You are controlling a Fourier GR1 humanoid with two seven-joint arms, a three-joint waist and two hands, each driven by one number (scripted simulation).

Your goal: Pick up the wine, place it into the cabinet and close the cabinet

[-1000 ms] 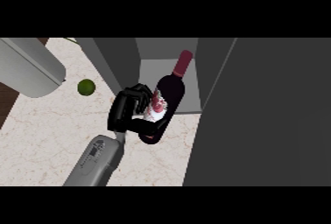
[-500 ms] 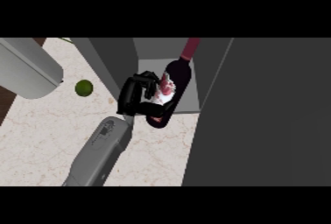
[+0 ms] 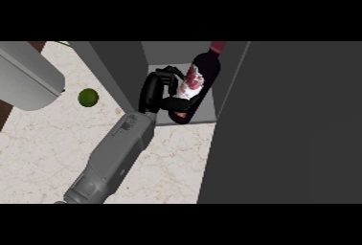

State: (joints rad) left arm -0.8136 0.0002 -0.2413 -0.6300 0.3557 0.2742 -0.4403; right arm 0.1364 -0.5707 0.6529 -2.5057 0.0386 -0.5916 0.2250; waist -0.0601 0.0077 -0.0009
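The wine bottle (image 3: 198, 81) is inside the open cabinet (image 3: 117, 72), which stands at the far side of the worktop (image 3: 42, 143). The bottle is tilted, its dark base down at the front lip of the cabinet's pale floor and its maroon neck pointing away into the compartment. The red and white label faces up. The left hand (image 3: 157, 90) has hold of it from the left side, black fingers and thumb curled round the lower body of the bottle. Its grey forearm stretches back across the marble toward the near edge. The cabinet door (image 3: 297, 119) stands open, a wide dark panel covering the right side of the worktop, just beside the bottle. A small green lime (image 3: 87, 97) lies on the worktop to the left of the cabinet, apart from the arm. A large grey rounded object stands at the far left corner.
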